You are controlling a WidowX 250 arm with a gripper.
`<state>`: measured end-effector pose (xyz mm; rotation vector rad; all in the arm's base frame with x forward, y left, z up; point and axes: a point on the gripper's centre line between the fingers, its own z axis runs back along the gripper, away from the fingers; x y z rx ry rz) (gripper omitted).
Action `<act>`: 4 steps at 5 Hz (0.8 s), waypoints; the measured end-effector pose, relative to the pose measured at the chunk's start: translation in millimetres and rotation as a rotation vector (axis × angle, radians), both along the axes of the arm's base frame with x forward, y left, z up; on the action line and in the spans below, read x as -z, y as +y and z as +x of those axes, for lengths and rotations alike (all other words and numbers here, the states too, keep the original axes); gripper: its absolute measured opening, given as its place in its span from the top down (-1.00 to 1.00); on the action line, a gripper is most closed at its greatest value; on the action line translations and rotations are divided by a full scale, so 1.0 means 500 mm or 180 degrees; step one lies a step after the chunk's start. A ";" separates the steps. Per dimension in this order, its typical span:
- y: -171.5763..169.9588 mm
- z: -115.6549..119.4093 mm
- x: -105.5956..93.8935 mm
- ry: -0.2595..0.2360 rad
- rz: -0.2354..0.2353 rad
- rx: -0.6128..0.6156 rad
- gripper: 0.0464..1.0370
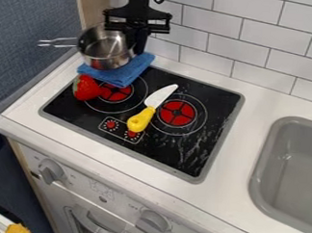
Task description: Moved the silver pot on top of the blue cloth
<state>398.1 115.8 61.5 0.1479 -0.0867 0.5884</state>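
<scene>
Silver pot point(104, 62) over the blue cloth point(126, 75), against your gripper's left side.
From the left, your pot points its handle leftward; a toy strawberry point(87, 88) sits by the cloth's near left corner; your gripper point(139, 44) hangs at the pot's right rim, though I cannot tell whether it is wide or narrow; farther right, a yellow-handled toy knife point(140, 120) lies on the stovetop point(194, 160).
</scene>
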 end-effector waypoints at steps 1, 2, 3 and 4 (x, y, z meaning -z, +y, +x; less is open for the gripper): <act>0.001 0.024 0.020 0.0079 0.0015 0.0064 0.93; -0.006 0.032 0.031 0.0117 -0.0007 0.0130 0.88; -0.015 0.027 0.037 0.0156 -0.0038 0.0181 0.52; -0.048 0.017 0.042 0.0184 -0.0071 0.0420 -0.05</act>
